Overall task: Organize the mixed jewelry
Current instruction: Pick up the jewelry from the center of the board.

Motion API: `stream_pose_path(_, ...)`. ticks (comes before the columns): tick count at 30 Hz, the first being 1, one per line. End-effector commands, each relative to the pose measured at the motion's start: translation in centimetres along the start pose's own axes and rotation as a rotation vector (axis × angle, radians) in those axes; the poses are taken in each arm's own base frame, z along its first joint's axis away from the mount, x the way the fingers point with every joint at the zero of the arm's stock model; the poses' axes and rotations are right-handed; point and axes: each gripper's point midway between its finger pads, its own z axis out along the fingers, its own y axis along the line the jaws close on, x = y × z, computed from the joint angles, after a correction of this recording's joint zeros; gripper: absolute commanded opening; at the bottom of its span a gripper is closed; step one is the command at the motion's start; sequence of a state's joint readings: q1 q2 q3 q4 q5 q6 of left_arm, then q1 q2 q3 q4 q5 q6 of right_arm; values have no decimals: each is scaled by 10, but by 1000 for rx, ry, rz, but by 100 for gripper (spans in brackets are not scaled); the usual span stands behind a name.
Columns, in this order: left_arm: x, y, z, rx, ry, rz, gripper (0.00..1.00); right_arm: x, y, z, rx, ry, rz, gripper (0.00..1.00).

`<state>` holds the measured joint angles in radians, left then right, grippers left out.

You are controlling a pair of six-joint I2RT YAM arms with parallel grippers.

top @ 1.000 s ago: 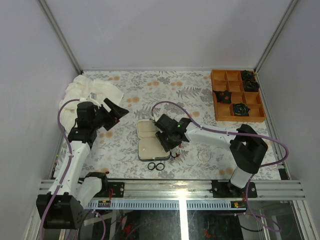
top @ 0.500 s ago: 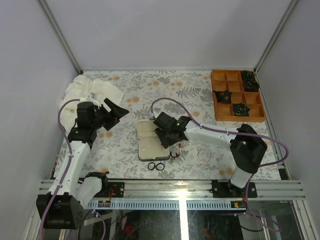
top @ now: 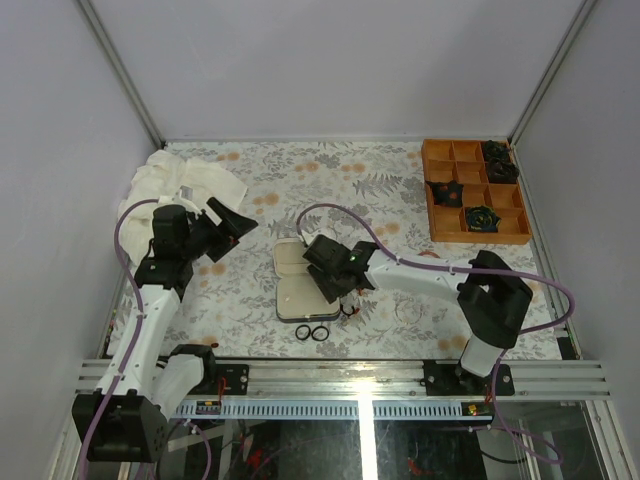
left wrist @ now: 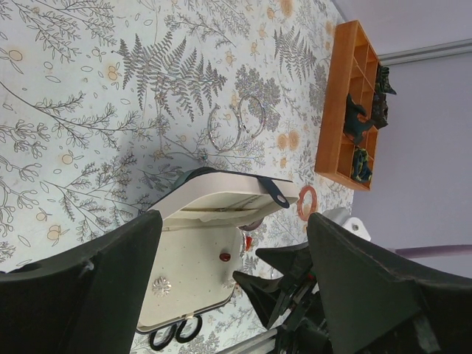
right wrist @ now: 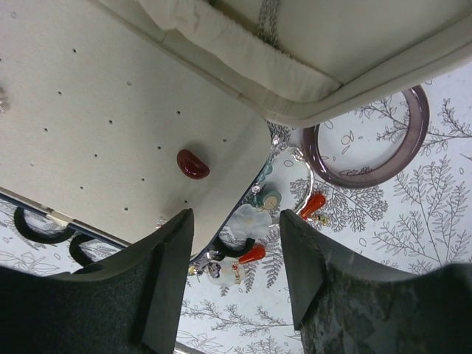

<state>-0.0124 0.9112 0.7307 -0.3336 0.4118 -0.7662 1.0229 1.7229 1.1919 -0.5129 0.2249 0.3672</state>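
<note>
The navy case [top: 292, 280] lies open, cream lining up. My right gripper [top: 338, 283] hovers open over its right edge. In the right wrist view the gripper [right wrist: 234, 221] is open and empty above a small pile: a white flower piece [right wrist: 248, 221], red drop earrings [right wrist: 313, 204], a green bead [right wrist: 268, 199] and a black ring [right wrist: 231, 248]. A red bead [right wrist: 192, 164] sits on the lining. A dark reddish bangle [right wrist: 369, 144] lies beside the case. Two black rings [top: 312, 333] lie in front of the case. My left gripper [top: 226, 224] is open and empty, off to the left.
An orange divided tray [top: 446, 214] with black rosettes stands at the back right. A white cloth [top: 185, 180] lies at the back left. Thin silver hoops [left wrist: 236, 122] lie on the patterned table beyond the case. A pink ring [left wrist: 305, 203] lies near the tray's front edge.
My right gripper has shifted a little, over the case's right edge. The left arm has not moved.
</note>
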Motion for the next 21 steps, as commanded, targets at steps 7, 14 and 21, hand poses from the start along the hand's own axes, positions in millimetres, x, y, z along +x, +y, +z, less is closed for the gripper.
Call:
stream_pose_path(7, 0, -8, -4, 43, -7, 30, 80, -14, 4, -9, 56, -104, 0, 55)
stream_pose_path(14, -1, -10, -4, 47, -9, 31, 80, -23, -11, -29, 114, -168, 30, 53)
stream_pose_path(21, -3, -13, -6, 54, -13, 30, 80, -27, 5, -42, 6, -215, 16, 41)
